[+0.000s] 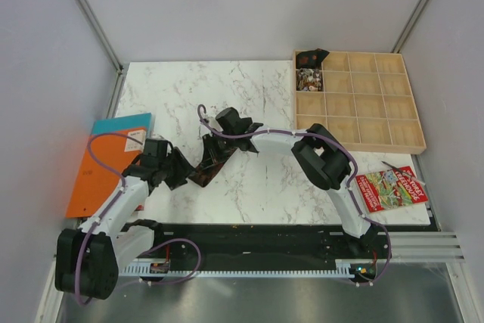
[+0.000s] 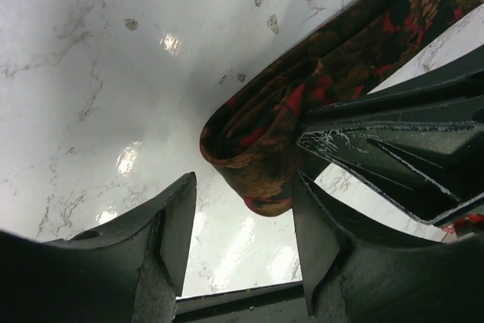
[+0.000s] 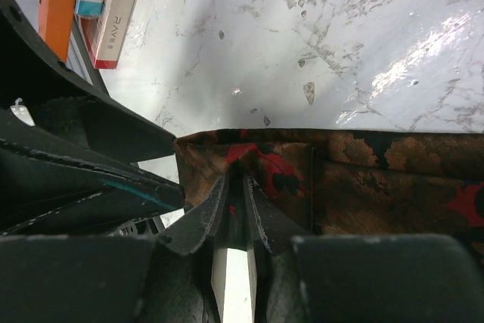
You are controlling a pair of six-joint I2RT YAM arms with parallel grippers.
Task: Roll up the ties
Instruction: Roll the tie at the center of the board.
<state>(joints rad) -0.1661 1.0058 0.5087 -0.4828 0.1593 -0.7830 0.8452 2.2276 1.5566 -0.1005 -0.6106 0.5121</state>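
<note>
The dark brown tie (image 1: 207, 163) with red and tan pattern lies on the marble table, between the two grippers. My right gripper (image 1: 214, 147) reaches in from the right and is shut on a folded end of the tie (image 3: 265, 168), with fabric pinched between its fingertips (image 3: 240, 187). My left gripper (image 1: 175, 170) is open just left of the tie. In the left wrist view the tie's looped end (image 2: 257, 149) hangs just beyond the gap of my left gripper (image 2: 243, 221), close to its right finger. The right gripper's fingers (image 2: 378, 141) show beside it.
A wooden compartment tray (image 1: 370, 122) stands at the back right, with a dark rolled item (image 1: 310, 58) and a light one (image 1: 308, 78) in its left cells. An orange and teal book (image 1: 106, 164) lies at the left edge. A colourful booklet (image 1: 392, 188) lies at the right.
</note>
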